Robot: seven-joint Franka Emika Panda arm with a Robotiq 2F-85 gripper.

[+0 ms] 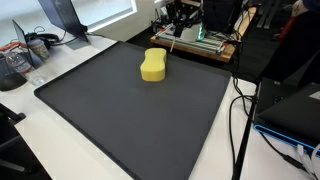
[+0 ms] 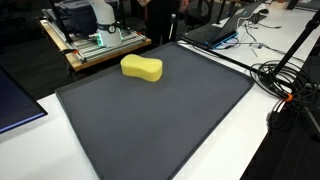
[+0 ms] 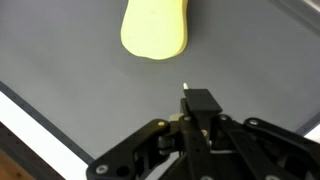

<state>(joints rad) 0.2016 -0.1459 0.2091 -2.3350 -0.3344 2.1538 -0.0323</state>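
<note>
A yellow, peanut-shaped sponge (image 1: 153, 66) (image 2: 141, 68) lies on a large dark grey mat (image 1: 130, 125) (image 2: 165, 125), towards its far side. In the wrist view the sponge (image 3: 155, 30) sits at the top, ahead of my gripper (image 3: 198, 98). The black fingers are pressed together, and a thin pale-tipped stick (image 3: 185, 87) pokes out from between them. In an exterior view the gripper (image 1: 178, 25) hangs above the mat's far edge, apart from the sponge, with the thin stick slanting down below it.
Behind the mat stands a wooden stand with electronics (image 1: 205, 40) (image 2: 100, 40). Cables (image 1: 240, 110) (image 2: 285, 85) trail beside the mat. A laptop (image 2: 225, 30) and desk clutter (image 1: 25, 55) lie around it on the white table (image 3: 25, 125).
</note>
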